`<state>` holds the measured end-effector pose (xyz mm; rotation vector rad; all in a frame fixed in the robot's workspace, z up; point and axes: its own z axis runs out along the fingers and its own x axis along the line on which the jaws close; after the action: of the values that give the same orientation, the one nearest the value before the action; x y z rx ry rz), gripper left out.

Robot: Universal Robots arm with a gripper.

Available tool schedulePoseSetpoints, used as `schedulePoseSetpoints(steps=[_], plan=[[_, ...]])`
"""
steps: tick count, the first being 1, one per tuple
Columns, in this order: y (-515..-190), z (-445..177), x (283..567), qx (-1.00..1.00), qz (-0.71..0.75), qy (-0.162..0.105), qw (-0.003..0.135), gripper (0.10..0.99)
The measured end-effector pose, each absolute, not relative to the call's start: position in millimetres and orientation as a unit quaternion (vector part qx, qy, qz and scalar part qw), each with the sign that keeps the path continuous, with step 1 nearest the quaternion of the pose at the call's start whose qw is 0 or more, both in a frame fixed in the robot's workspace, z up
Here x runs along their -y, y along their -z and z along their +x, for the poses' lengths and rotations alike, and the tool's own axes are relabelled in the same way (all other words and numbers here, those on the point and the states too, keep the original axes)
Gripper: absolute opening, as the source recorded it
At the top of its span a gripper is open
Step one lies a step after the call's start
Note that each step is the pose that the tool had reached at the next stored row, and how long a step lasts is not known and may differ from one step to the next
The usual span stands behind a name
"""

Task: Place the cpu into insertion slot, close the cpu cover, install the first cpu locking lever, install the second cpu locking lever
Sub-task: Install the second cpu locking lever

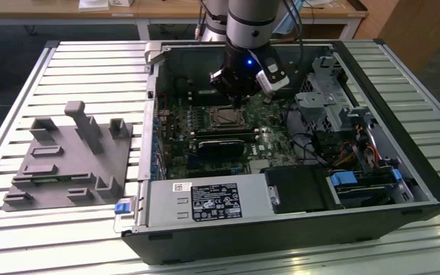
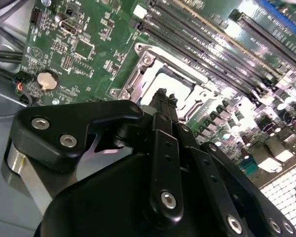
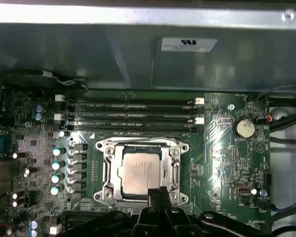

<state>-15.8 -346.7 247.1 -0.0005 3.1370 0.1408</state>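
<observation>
Gripper [image 3: 158, 193] pressed together at socket edge, cpu [image 3: 141, 172] seated in insertion slot [image 3: 107, 170], cpu cover [image 3: 175, 170] down

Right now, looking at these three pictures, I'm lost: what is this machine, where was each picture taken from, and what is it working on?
It is a robot arm with a gripper reaching into an open computer case on a slatted table. The exterior view comes from a camera off the arm; both wrist views ride on the arm and look down at the green motherboard. There the cpu sits in the insertion slot, framed by the silvery cpu cover. The gripper tips hang right at the socket's edge. A grey holder lies beside the case.
</observation>
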Motion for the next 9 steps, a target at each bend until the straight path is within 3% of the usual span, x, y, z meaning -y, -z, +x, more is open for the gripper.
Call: schedulePoseSetpoints(steps=[9], plan=[[-245.5,-15.8,350.8,-0.999,0.0,-0.048,-0.003,0.106]])
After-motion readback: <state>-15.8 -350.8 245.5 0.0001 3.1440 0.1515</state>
